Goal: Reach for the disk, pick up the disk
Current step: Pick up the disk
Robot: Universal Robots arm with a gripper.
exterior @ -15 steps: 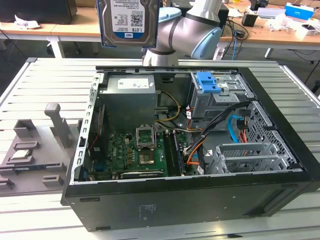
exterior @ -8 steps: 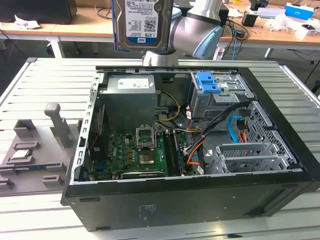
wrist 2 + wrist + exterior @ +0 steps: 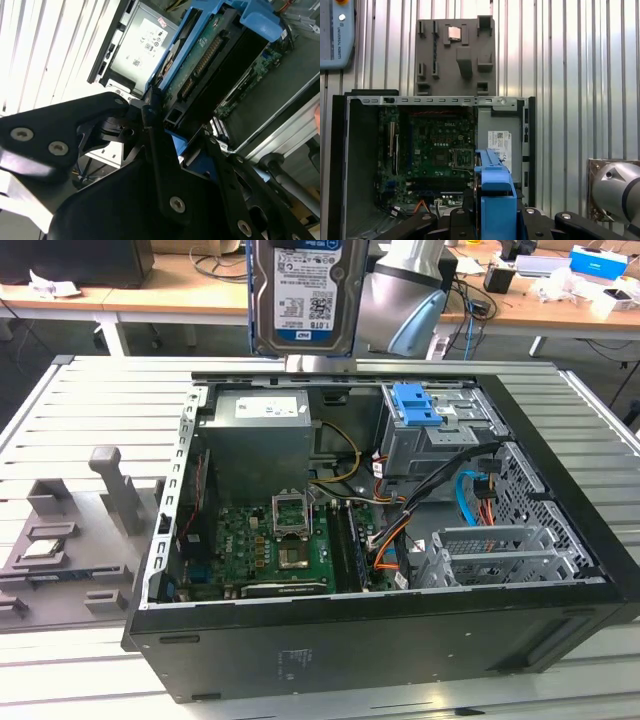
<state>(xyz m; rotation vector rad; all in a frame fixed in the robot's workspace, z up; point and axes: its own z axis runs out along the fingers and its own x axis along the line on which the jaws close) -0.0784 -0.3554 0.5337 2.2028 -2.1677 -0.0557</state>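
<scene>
Black gripper (image 3: pixel 165 150) linkage w/ screw heads sits closest to the lens in the second wrist view; its fingers (image 3: pixel 150 107) are closed onto the disk (image 3: pixel 200 65), pressing the blue side rails, green circuit board side showing. Same grip from the first wrist view: blue rail end of the disk (image 3: pixel 495 200) stands up between the black finger links, gripper (image 3: pixel 492 212) clamped around it.

Exterior view: disk (image 3: pixel 300 295) hangs upright, label side to cam, lifted well above the open PC case (image 3: pixel 400 660), up by the case's far edge. Grey arm body (image 3: pixel 405 290) just beside it on the exterior view's right.

Case lies on its side on a slatted metal table (image 3: pixel 90 400). Inside: motherboard (image 3: pixel 275 550) w/ open CPU socket, grey power supply (image 3: pixel 255 440), metal drive cage w/ blue plastic bracket (image 3: pixel 415 405) on top, orange + black cables (image 3: pixel 400 530). Grey fixture tray (image 3: pixel 70 540) on the table at the exterior view's left, right beside the case, small silver chip (image 3: pixel 42 550) resting in it. Desks w/ clutter behind.
</scene>
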